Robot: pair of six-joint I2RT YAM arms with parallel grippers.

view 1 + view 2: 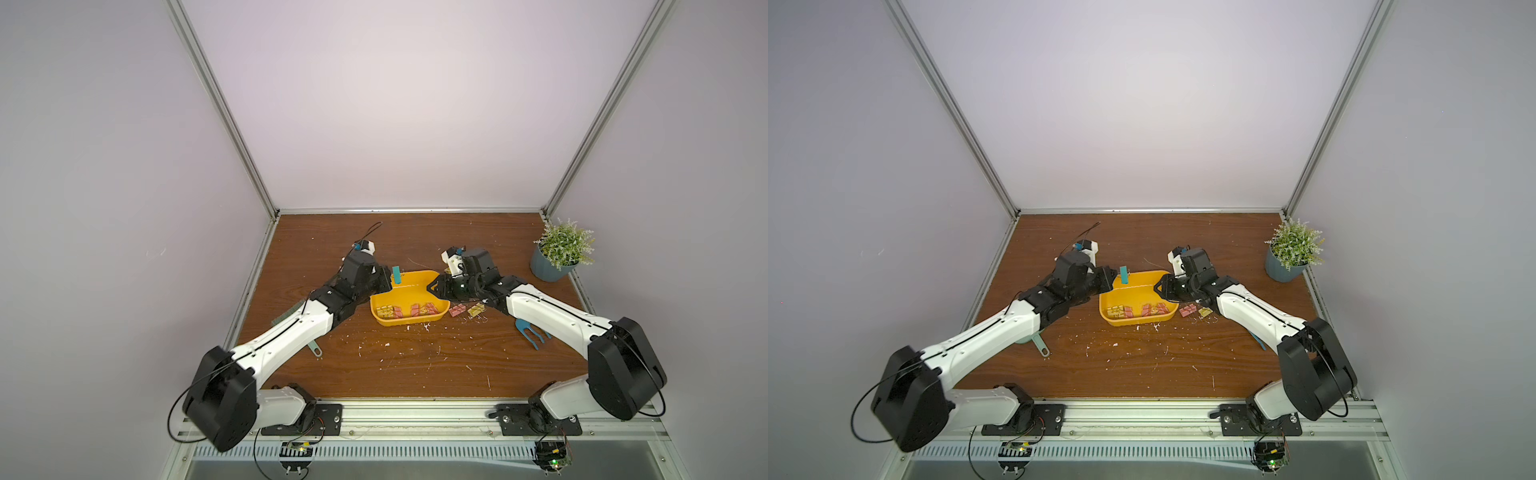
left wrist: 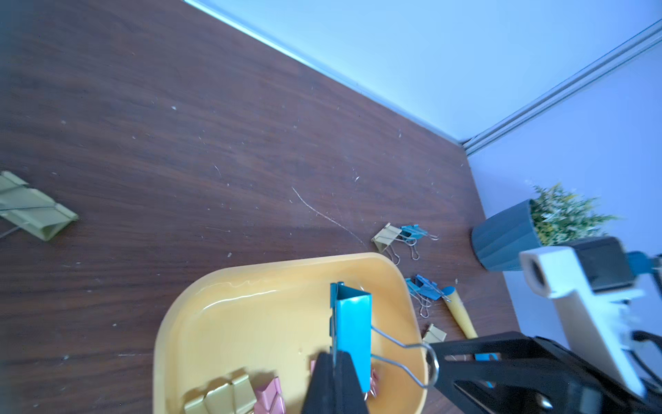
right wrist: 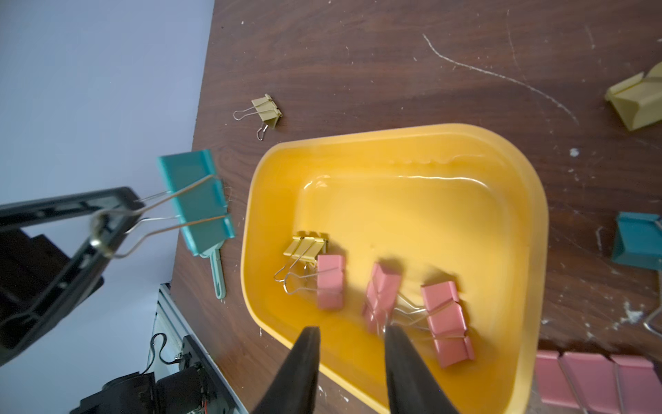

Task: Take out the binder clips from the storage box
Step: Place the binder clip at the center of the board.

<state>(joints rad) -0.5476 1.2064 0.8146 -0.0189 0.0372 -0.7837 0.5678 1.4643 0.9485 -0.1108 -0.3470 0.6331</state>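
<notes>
Box (image 3: 539,229) sits mid-table between both arms. Left gripper (image 2: 335,358) pinched tight on teal clip (image 2: 353,329), raised by box's far left corner, wire handles sticking out. Right gripper (image 3: 353,333) hovers over box, fingers spread, nothing between. Inside we see several pink clips (image 3: 330,281) plus yellow cluster (image 3: 306,247). Outside on table (image 3: 358,53) we spot pink trio (image 3: 591,380), small yellow clip (image 3: 267,109), second teal clip (image 3: 639,240).
</notes>
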